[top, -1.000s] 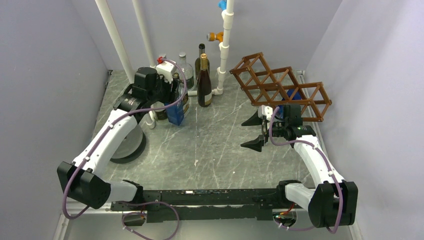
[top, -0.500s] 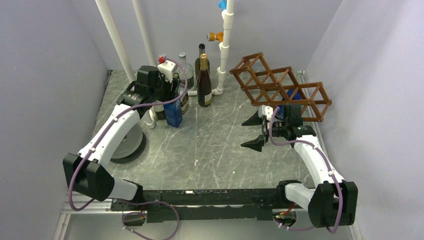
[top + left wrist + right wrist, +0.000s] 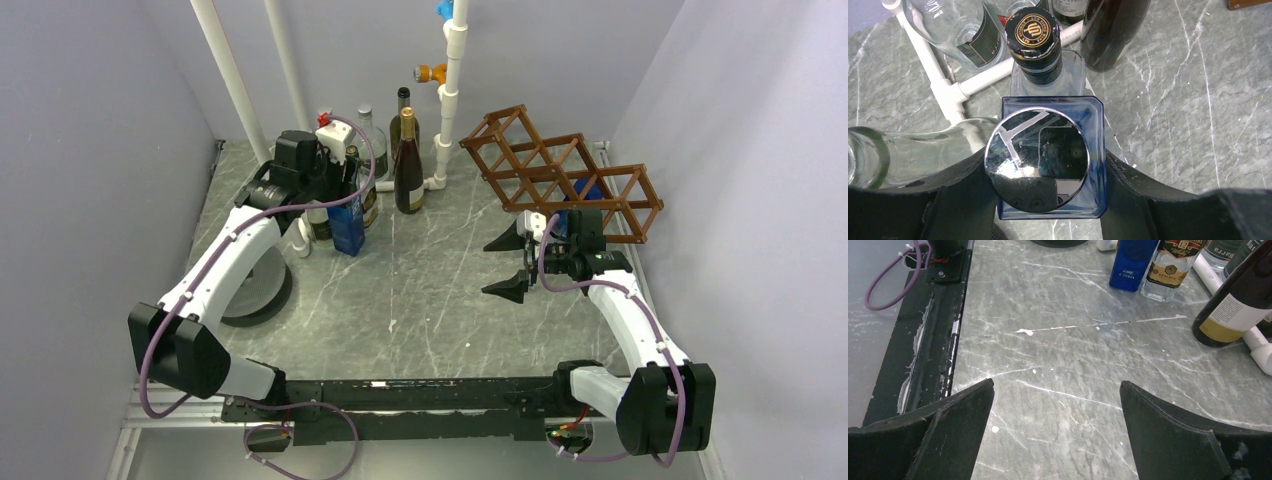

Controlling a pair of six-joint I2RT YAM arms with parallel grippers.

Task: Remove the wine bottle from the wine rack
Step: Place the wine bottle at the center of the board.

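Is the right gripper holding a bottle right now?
No, the right gripper is wide open, with only the table showing between its jaws.

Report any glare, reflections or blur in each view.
Left wrist: the chrome cap of the blue bottle mirrors bright and dark shapes. Right wrist: table evenly lit, crisp, no glare. Top external: diffuse light, only soft shadows.

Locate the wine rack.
In the top view the wine rack is at the far right, just beyond the open right jaws and to the right of the white pipe.
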